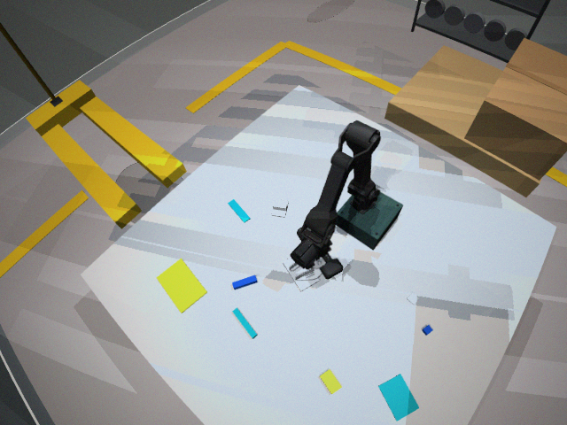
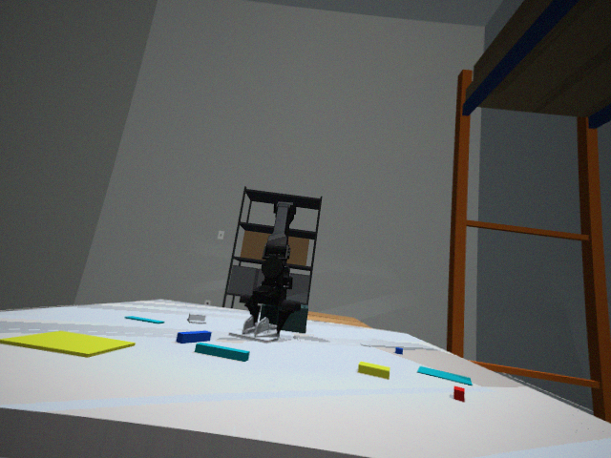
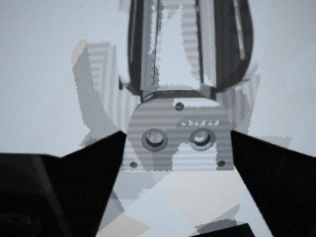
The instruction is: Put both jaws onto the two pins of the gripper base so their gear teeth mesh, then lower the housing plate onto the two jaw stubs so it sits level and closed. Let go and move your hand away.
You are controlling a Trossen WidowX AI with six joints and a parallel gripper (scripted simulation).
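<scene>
The pale grey housing plate [image 3: 153, 116], with two large ringed holes, lies between my fingers in the wrist view. My gripper [image 1: 319, 264] [image 2: 266, 326] [image 3: 175, 135] is shut on its two side edges, low over the table. The two jaws, left [image 3: 134, 49] and right [image 3: 236, 44], extend side by side beyond the plate. They stand over the pale gripper base, whose flat edge [image 2: 268, 339] shows in the exterior view. Pins and gear teeth are hidden under the plate. Something bright shows inside the holes; whether the plate is seated level on the stubs I cannot tell.
A small grey bracket-like piece [image 1: 279, 209] [image 2: 196, 318] stands farther back. A blue bar [image 1: 244, 282] [image 2: 194, 336], a teal bar [image 1: 244, 323] [image 2: 221, 351] and a flat yellow plate [image 1: 182, 285] [image 2: 69, 343] lie beside the work. A red cube [image 2: 458, 393] shows in the exterior view.
</scene>
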